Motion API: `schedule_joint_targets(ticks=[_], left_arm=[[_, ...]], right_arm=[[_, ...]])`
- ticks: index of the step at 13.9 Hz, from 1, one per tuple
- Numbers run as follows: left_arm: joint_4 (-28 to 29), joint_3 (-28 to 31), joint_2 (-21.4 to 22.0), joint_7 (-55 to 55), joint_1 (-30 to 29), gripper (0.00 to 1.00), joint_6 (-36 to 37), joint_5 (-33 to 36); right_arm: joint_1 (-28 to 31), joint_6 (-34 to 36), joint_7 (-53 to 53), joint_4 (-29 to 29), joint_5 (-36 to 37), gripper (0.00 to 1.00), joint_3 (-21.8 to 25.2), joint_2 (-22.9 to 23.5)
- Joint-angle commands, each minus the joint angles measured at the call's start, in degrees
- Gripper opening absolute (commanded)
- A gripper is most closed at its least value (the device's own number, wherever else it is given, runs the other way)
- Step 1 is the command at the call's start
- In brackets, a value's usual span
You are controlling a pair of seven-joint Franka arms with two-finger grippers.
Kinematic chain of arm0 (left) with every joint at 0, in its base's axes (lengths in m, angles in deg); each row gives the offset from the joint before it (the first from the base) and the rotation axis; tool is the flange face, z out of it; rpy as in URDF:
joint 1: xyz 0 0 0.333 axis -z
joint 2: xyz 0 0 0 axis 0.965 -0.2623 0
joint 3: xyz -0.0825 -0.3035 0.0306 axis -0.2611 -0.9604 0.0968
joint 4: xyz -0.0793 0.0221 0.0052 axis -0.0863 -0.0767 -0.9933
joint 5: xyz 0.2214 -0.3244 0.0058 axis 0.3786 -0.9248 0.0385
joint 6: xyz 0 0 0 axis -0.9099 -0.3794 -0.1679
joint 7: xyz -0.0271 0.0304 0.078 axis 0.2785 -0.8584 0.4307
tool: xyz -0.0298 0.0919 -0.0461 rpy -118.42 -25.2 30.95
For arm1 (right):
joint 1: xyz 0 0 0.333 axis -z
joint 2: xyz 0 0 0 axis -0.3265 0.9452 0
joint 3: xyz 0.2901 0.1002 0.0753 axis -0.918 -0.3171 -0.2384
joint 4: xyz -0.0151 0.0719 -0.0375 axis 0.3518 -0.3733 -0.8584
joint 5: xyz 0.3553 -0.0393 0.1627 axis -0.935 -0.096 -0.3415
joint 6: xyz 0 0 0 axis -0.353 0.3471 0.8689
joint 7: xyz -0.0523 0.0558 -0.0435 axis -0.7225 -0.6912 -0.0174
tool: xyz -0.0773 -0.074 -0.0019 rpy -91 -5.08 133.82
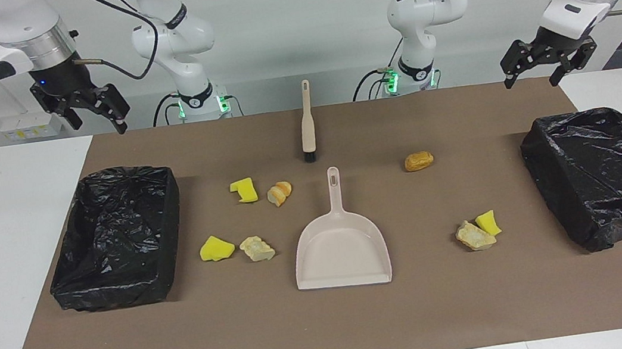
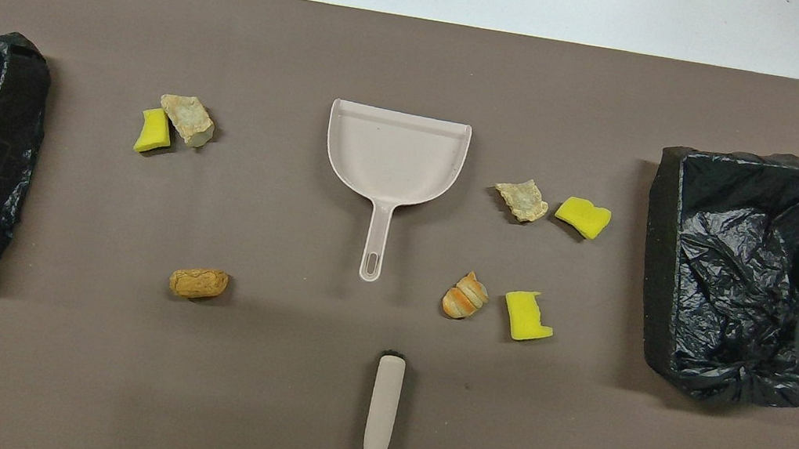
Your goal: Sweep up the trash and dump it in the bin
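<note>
From my console I see seven scraps of trash scattered on the brown paper mat (image 1: 331, 328), none of them in a bin. Toward the right arm's end lie four: a bright yellow notched sponge chunk (image 1: 244, 190) beside a golden-brown striped bread piece (image 1: 279, 193), which sits tilted, and farther from the robots a second yellow sponge wedge (image 1: 216, 249) just beside a pale beige crumbly lump (image 1: 256, 249). Toward the left arm's end lie three: a golden-brown oblong bread roll (image 1: 418, 161), its long axis running across the table from end to end, and farther out a pale beige crumbly chunk (image 1: 475, 236) touching a small yellow sponge block (image 1: 488, 222).

Between the two groups the beige plastic dustpan (image 1: 340, 248) lies flat, its handle pointing at the robots and its open mouth facing away. In line with it, nearer the robots, the beige black-bristled brush (image 1: 306, 122) lies lengthwise, bristles toward the dustpan handle.

A black-bag-lined bin (image 1: 115, 239) stands at the right arm's end, and a second black-lined bin (image 1: 605, 175) at the left arm's.

The right gripper (image 1: 93, 116) hangs in the air with its jaws spread and empty, over the mat's edge by its bin. The left gripper (image 1: 531, 68) hangs likewise, spread and holding nothing, by its own bin.
</note>
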Motion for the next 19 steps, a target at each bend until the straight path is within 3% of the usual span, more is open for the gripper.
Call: schedule_joint_targets(ticks=[1, 4, 9, 13, 17, 19], left_arm=[[9.59, -0.21, 4.33, 0.31, 3.19, 1.0, -3.9, -1.26], [20.85, -0.21, 8.39, 1.1, 8.46, 1.0, -10.78, -2.23], [36.41, -0.21, 14.81, 13.47, 21.9, 1.0, -21.41, -3.9], [41.08, -0.3, 15.6, 23.58, 32.88, 1.0, -23.53, -4.08], [50.3, -0.3, 18.15, 28.25, 42.38, 1.0, -36.16, -4.08], [52.25, -0.21, 17.37, 34.82, 47.21, 1.0, -42.06, -4.08]], right_arm=[[0.72, -0.06, -2.13, -0.39, -0.25, 1.0, -0.25, -0.59], [0.72, 0.03, -2.13, -0.39, -0.25, 1.0, -0.34, -0.59], [0.72, -0.06, -2.13, -0.39, -0.25, 1.0, -0.34, -0.59], [0.72, -0.06, -2.21, -0.39, -0.25, 1.0, -0.34, -0.59], [0.46, 1.34, -2.39, -0.47, -0.34, 1.0, -0.43, -0.85], [0.2, 2.22, -2.56, -0.38, -0.95, 1.0, -0.52, -1.03]])
